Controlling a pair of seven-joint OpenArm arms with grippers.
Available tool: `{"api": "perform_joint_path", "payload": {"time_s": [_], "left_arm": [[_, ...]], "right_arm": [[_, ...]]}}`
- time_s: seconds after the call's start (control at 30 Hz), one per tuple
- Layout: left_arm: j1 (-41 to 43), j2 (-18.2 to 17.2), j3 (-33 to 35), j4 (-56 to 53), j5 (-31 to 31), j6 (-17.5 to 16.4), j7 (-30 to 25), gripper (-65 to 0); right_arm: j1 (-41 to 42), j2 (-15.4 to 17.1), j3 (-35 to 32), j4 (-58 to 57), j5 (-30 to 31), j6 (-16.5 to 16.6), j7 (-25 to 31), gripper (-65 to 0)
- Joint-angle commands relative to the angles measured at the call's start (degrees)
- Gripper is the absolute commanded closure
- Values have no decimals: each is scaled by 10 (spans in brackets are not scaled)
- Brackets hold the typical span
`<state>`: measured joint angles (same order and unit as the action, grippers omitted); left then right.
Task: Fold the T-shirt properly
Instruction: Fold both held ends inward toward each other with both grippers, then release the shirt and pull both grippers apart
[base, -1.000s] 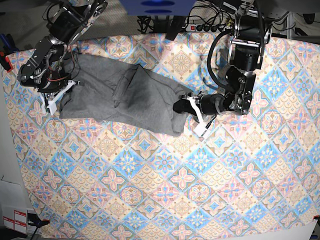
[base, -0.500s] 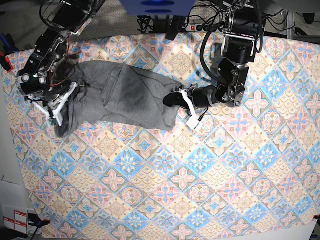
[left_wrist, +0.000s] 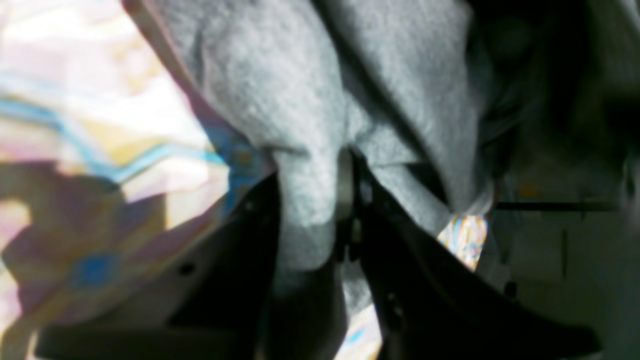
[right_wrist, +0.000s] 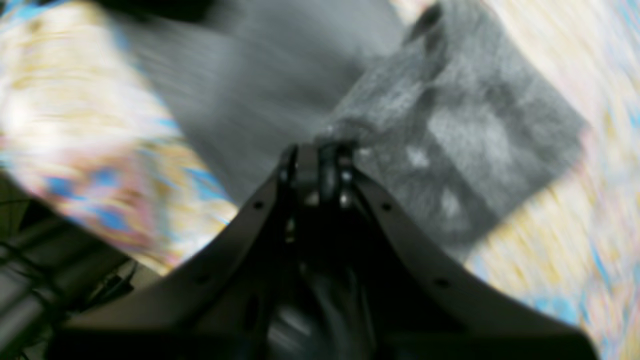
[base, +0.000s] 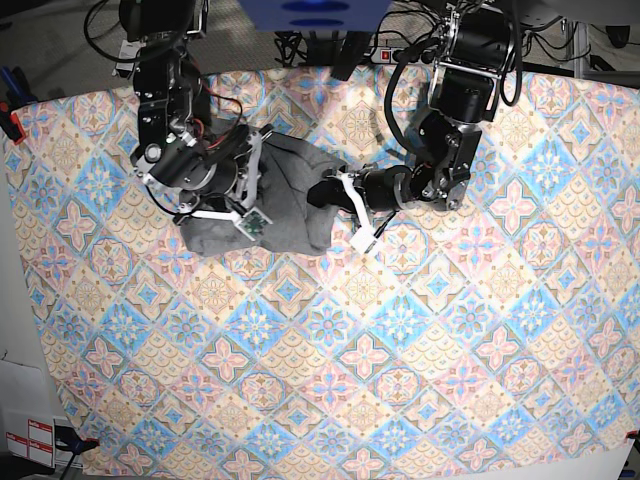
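- The T-shirt (base: 290, 195) sits bunched up near the far-left part of the patterned tablecloth (base: 420, 340).
- Left gripper (base: 335, 190) is pinched tight on the shirt's right edge; grey cloth is wedged between its fingers (left_wrist: 380, 225).
- Right gripper (right_wrist: 317, 150) is clamped on a fold too, over the shirt's left side.

I see a tabletop covered by a colourful diamond-and-flower patterned tablecloth (base: 400, 330) filling nearly the whole base view. Directly on it, in the upper left of centre, lies a bunched heather-grey jersey T-shirt (base: 290, 200), with bare cloth everywhere below.
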<state>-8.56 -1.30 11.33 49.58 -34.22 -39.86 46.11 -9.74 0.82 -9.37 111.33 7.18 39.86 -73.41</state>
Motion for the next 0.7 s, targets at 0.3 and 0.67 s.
{"api": "perform_joint_path", "payload": {"time_s": [0.3, 0.67], "left_arm": [[-22, 25, 81, -23, 49, -1, 111, -32], [-42, -26, 34, -21, 46, -1, 132, -32]], "right_arm": [[21, 6, -142, 13, 7, 1, 30, -18], [22, 9, -122, 10, 7, 1, 31, -18]]}}
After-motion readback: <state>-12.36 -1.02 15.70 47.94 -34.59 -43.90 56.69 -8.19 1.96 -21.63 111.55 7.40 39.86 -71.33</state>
